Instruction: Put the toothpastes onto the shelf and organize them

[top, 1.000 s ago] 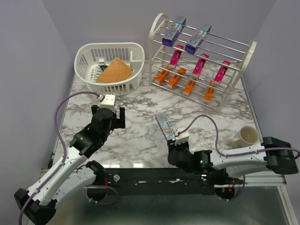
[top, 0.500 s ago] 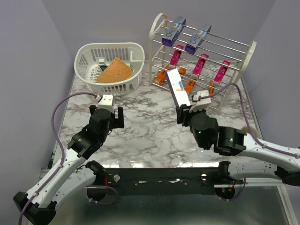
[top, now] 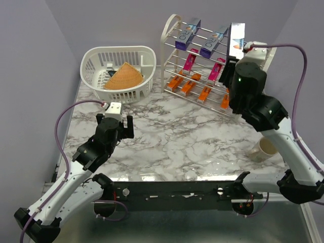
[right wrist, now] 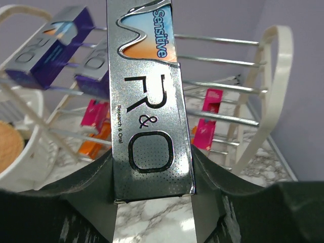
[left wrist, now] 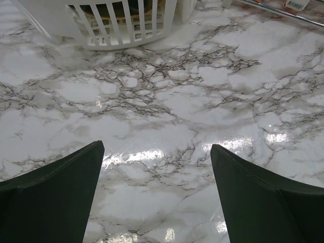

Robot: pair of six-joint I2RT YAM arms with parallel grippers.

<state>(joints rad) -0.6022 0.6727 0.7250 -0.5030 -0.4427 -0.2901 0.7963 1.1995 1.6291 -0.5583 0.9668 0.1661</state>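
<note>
While two silver cartons already lie on the top rods of the cream shelf, magenta cartons one tier lower and four orange cartons on the lowest, a third silver carton is not yet down. The right gripper pinches its lower end, holding it upright above the shelf's top tier, near the right arch. The left gripper hangs spread wide over the glossy marble table in front of the basket. This slim, mirror-bright box looks like the last, though the slotted basket left of the shelf hides its floor under a woven cone.
</note>
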